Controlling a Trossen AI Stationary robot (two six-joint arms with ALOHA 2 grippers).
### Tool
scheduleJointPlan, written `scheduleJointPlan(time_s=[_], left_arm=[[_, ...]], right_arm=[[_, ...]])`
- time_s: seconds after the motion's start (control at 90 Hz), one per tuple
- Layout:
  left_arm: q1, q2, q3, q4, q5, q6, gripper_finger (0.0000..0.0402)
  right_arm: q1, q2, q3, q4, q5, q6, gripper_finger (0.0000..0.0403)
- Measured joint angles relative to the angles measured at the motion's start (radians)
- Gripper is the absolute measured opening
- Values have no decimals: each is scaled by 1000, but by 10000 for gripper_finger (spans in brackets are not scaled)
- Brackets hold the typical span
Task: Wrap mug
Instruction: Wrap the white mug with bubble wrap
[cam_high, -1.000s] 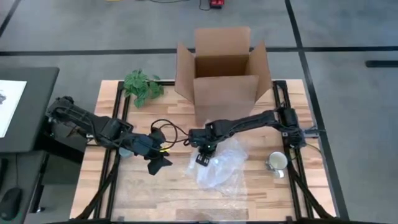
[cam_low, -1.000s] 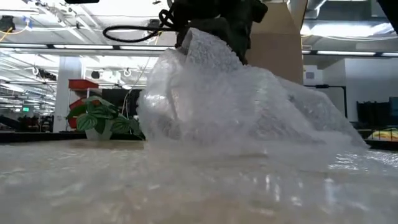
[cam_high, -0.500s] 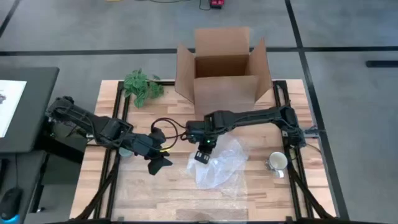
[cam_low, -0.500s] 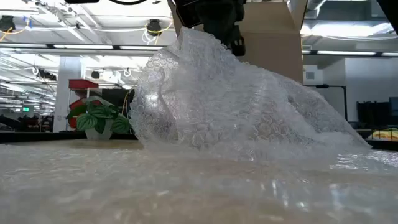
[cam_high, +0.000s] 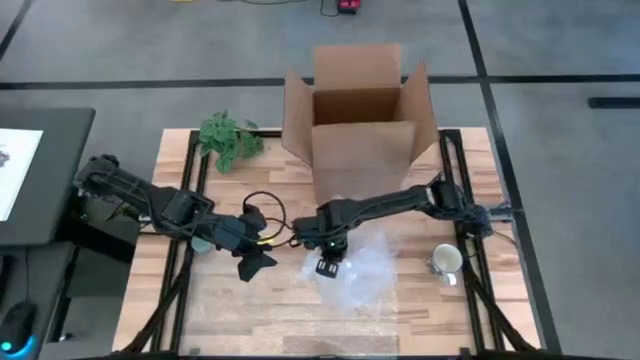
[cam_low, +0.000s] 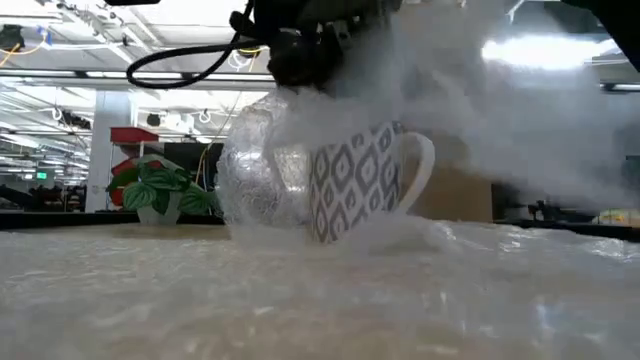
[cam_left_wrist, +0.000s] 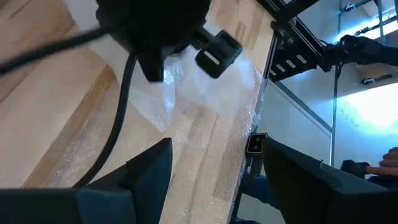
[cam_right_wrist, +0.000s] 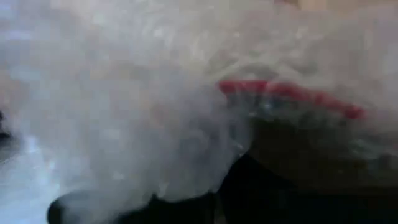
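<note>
**Bubble wrap lifted over a patterned mug on a wooden table**

High view: a pale wooden slatted table (cam_high: 250, 310) stands on grey floor, with an open brown cardboard box (cam_high: 360, 125) at its far edge and a small green leafy plant (cam_high: 230, 138) near the far left corner. The right gripper (cam_high: 330, 262) reaches to the table's middle, over a crumpled sheet of clear bubble wrap (cam_high: 368, 275). A second, pale mug (cam_high: 446, 260) sits near the right edge. The left gripper (cam_high: 255, 262) hovers just left of the wrap.

Low view: a white mug with a grey diamond pattern (cam_low: 355, 190) stands upright on the table, handle to the picture's right, under the raised bubble wrap.

Left wrist view: the left gripper's jaws stand apart, empty.

Right wrist view: bubble wrap fills the picture; whether the right jaws are clamped cannot be told.
</note>
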Motion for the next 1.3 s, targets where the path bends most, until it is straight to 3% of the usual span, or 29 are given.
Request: scheduleJointPlan(time_s=[0.222,0.822,1.089,1.3], left_arm=[[0,0,0,-1,0,0,226],[0,0,0,0,0,-3,226],[0,0,0,-1,0,-3,226],[0,0,0,0,1,-3,226]], right_arm=[[-3,29,0,25,56,-19,0],[-25,-135,93,-133,70,43,0],[-18,-73,8,-127,65,57,0],[-37,-5,-24,-4,86,121,0]])
